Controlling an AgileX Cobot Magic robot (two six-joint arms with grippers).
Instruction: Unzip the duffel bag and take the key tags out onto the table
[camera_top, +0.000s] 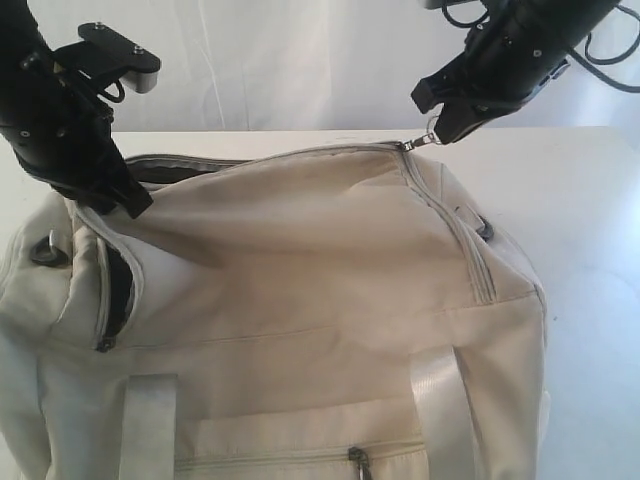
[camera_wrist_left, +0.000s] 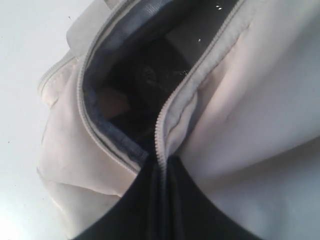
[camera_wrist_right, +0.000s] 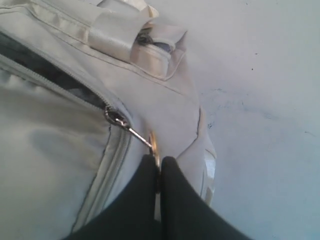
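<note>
Bag (camera_top: 300, 290) lies on the table (camera_top: 590, 200) and fills most of the exterior view, front side toward the camera. We see the top zip (camera_top: 250, 157) parted along the upper edge, gaping widest at the left end, with grey lining (camera_wrist_left: 100, 75) showing there. The slider (camera_wrist_right: 115, 119) sits at the right end of the top edge, where the zip track bends down the bag's side.

Right gripper (camera_top: 443, 128) hangs over that right corner, fingers pinched tight on the zip pull (camera_wrist_right: 142, 137). The pull is stretched out straight from the slider to the fingertips.

Left gripper (camera_top: 132, 200) is at the left top corner, fingers closed on the bag's edge where the zip bends down the bag's left side. The left wrist view shows the zip line running straight in between the fingers (camera_wrist_left: 135, 210). The fabric there is lifted a little.

The inside is too dark for us to tell the contents.

Lower down, we see the top zip's opening running on down the left side, two pale straps (camera_top: 150, 420) and a closed front pocket zip (camera_top: 355, 458). A metal ring (camera_top: 48, 248) sits at the far left end.
</note>
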